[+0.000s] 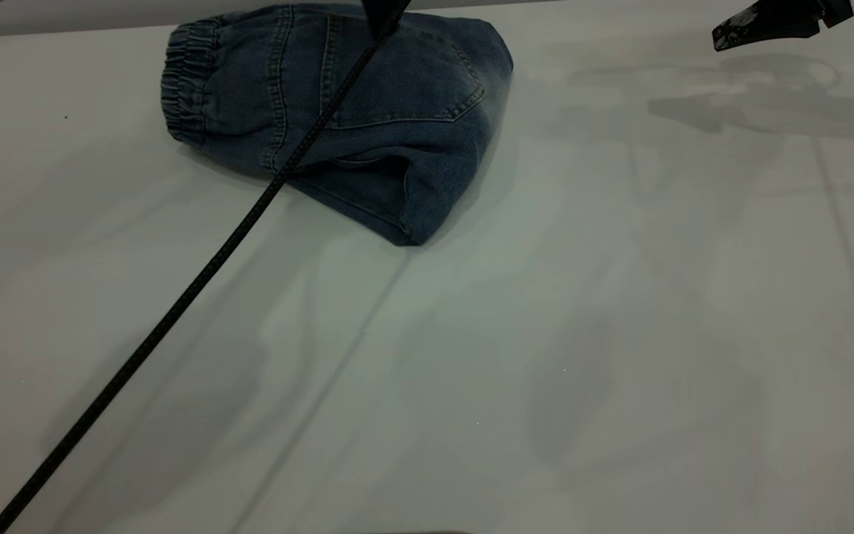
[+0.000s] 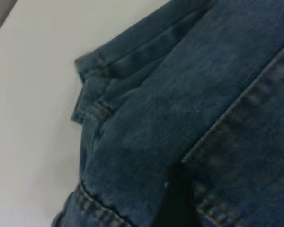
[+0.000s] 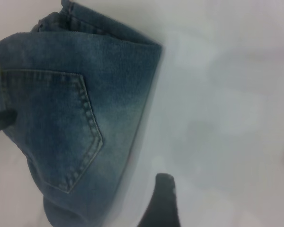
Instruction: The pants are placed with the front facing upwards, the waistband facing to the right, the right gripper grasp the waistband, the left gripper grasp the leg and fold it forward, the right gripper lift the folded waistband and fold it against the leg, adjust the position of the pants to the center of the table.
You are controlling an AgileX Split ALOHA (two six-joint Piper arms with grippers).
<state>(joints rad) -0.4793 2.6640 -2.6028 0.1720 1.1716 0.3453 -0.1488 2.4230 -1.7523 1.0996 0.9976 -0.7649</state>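
Braided cable [image 1: 175,311] hangs in the air in front of the folded pants [image 1: 368,111], bundled far back on the table [image 1: 545,371]. Left pincer [image 1: 385,15] presses them, right pincer [image 1: 768,26] hovers aside; both are open. Dragging risks unfolding.

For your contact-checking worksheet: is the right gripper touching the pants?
Apart. The exterior view shows the right gripper at the table's far right, with bare surface between it and the folded pants.
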